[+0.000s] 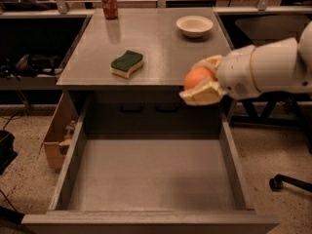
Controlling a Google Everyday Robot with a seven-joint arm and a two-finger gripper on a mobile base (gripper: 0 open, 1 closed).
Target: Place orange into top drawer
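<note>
The orange [196,76] is round and smooth, held between the pale fingers of my gripper [201,78], which is shut on it. The gripper comes in from the right on a thick white arm. It hangs at the front right edge of the cabinet top, above the back right part of the top drawer [151,174]. The drawer is pulled fully out, a wide shallow grey box with a bare flat bottom and low side walls.
On the grey cabinet top [161,43] lie a green-topped sponge [126,63], a white bowl [194,25] at the back right and a red soda can [109,3] at the back left. A cardboard box [57,135] stands on the floor at the left. A chair base [287,182] is at the right.
</note>
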